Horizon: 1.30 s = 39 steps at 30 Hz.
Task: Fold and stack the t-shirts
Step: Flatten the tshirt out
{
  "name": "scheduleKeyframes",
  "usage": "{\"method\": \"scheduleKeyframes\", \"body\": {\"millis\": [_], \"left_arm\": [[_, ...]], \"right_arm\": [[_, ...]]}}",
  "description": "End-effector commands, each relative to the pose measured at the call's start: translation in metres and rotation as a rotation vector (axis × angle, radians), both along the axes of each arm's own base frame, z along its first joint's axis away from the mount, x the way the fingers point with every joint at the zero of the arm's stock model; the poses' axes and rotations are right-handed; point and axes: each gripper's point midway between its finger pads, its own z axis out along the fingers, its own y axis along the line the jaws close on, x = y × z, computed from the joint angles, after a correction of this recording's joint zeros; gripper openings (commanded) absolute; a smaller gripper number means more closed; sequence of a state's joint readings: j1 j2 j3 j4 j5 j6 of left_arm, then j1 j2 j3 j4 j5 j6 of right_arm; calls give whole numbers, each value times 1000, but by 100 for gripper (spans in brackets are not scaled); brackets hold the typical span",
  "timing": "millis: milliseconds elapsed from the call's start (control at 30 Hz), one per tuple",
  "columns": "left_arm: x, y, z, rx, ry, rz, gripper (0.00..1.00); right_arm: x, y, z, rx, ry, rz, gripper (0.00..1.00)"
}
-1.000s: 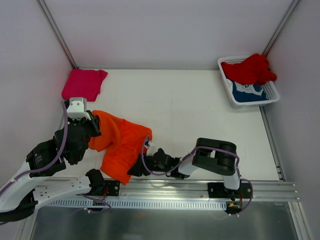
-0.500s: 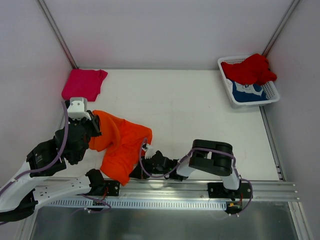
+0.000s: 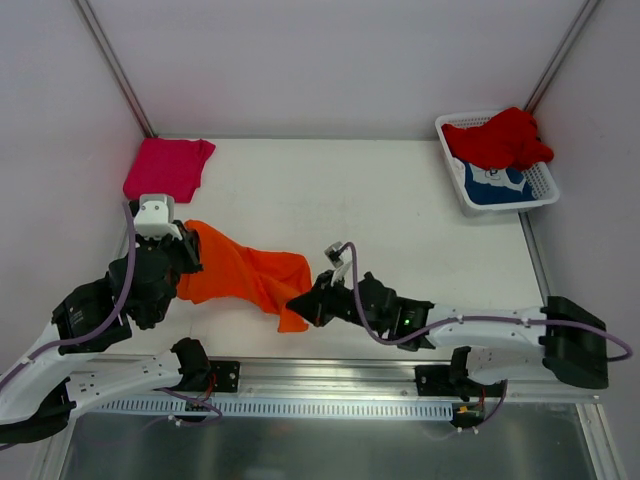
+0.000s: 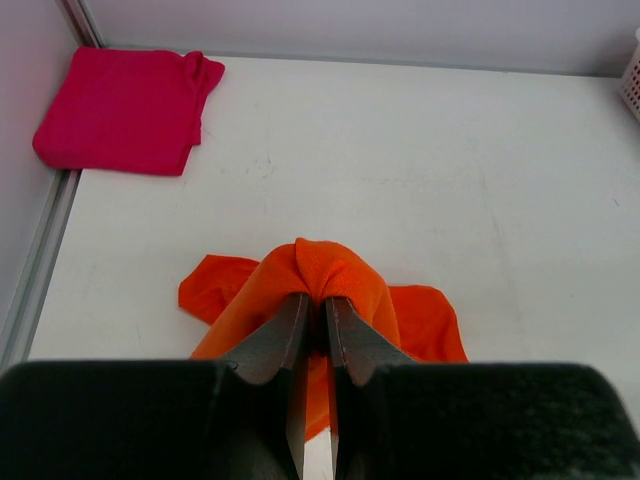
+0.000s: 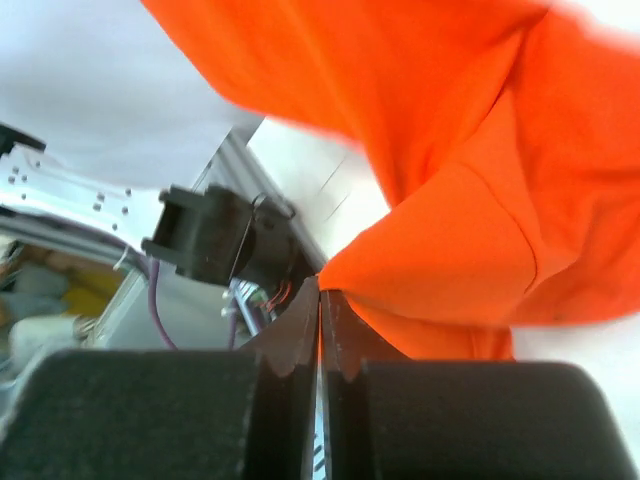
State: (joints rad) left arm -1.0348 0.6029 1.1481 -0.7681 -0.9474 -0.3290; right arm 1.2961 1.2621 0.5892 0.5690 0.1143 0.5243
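Cloth of the orange t-shirt (image 3: 240,275) is being held out between the two grippers over the near left part of the table (image 3: 380,210), partly resting on it. One bunched fold is being pinched by the closed fingers of the left gripper (image 4: 315,300). An edge at the opposite end is being clamped by the right gripper (image 5: 320,292), whose fingers are pressed together on the fabric. The magenta-pink t-shirt (image 3: 168,168) is lying folded in the far left corner. The red t-shirt (image 3: 500,138) and the blue t-shirt (image 3: 495,187) are being held in the white basket (image 3: 457,178) at the far right, red on top.
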Motion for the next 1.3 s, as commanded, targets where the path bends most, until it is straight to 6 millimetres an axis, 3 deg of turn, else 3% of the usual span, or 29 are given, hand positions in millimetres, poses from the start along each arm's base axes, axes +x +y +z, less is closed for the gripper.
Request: {"method": "scheduleKeyframes", "body": {"millis": [0, 167, 267, 467, 700, 900, 1033, 1267], "left_arm": [[0, -3, 20, -34, -30, -22, 0], [-2, -9, 40, -49, -46, -70, 0], [-3, -8, 55, -57, -68, -83, 0], [-7, 6, 83, -59, -119, -77, 0], [-18, 31, 129, -89, -215, -69, 0], [-30, 52, 176, -116, -309, -81, 0], [-36, 56, 204, -147, -365, -116, 0], [-47, 45, 243, -210, -443, -214, 0]], "right_arm": [[26, -39, 17, -156, -162, -111, 0], [41, -81, 74, -157, -297, -209, 0], [50, -121, 101, -194, -369, -298, 0], [63, -201, 173, -177, -513, -497, 0], [68, -271, 233, -207, -657, -656, 0], [67, -306, 280, -225, -756, -712, 0], [62, -325, 312, -185, -800, -740, 0], [57, -331, 346, -148, -859, -729, 0]]}}
